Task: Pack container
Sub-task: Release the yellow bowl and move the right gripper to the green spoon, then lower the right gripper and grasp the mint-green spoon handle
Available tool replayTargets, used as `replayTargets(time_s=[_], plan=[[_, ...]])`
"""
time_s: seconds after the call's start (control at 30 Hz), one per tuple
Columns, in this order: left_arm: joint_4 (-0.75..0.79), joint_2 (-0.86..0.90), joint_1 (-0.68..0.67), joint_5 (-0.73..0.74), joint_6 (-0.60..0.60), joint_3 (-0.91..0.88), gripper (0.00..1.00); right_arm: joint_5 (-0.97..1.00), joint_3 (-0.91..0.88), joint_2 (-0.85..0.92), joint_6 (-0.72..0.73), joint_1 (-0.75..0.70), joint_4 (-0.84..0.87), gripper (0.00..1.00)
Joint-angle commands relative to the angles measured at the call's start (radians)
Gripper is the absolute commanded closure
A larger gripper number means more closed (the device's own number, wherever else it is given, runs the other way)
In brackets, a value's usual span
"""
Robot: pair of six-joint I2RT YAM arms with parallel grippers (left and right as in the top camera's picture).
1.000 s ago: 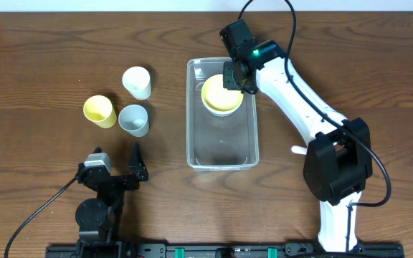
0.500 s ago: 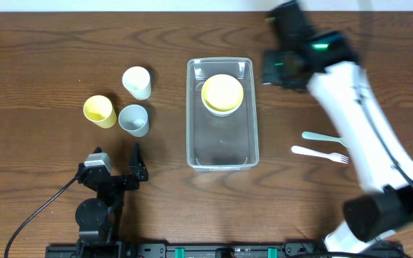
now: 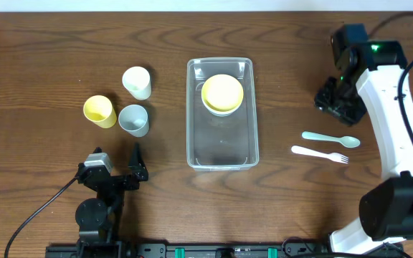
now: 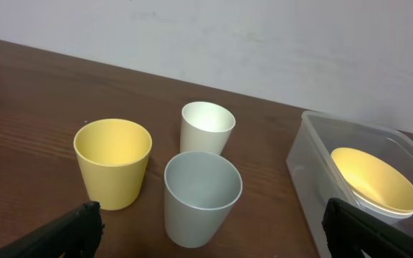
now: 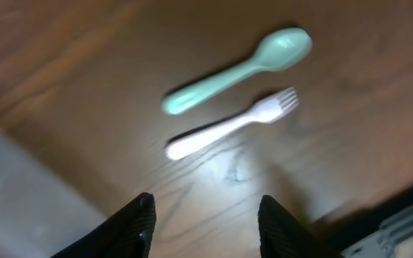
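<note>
One table (image 3: pixel 49 43): brown wood; white wall (image 4: pixel 264 43) past far edge.
Container (image 3: pixel 221 154): table centre, bowl (image 3: pixel 222 92) in its far end.
Left tool (image 3: pixel 117 166): near edge, fingers wide apart, empty.
Right tool (image 5: pixel 206 229): right edge, fingers apart, empty, near spoon (image 5: pixel 235 72), fork (image 5: pixel 228 127).

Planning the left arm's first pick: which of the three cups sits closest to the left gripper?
The pale-blue cup: it stands nearest the left gripper, with the yellow cup and the white cup behind it.
</note>
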Motion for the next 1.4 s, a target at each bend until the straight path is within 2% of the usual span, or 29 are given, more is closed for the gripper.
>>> replayTargets(time_s=[0.0,0.07,0.13,0.3,0.47,0.73,1.37], plan=[[-0.013,-0.005,0.002,0.007,0.016,-0.029,0.02,0.048,-0.097,0.006,0.275,-0.032,0.024,0.48],[-0.013,-0.005,0.002,0.007,0.016,-0.029,0.02,0.047,-0.182,0.006,0.404,-0.048,0.060,0.39],[-0.013,-0.005,0.002,0.007,0.016,-0.029,0.02,0.047,-0.257,0.006,0.469,-0.053,0.107,0.37],[-0.013,-0.005,0.003,0.007,0.016,-0.029,0.02,0.048,-0.426,0.006,0.474,-0.056,0.305,0.35],[-0.013,-0.005,0.002,0.007,0.016,-0.029,0.02,0.050,-0.514,0.006,0.473,-0.067,0.456,0.30],[-0.013,-0.005,0.003,0.007,0.016,-0.029,0.02,0.069,-0.542,0.006,0.455,-0.085,0.576,0.09],[-0.013,-0.005,0.002,0.007,0.016,-0.029,0.02,0.138,-0.597,0.010,0.454,-0.118,0.742,0.09]])
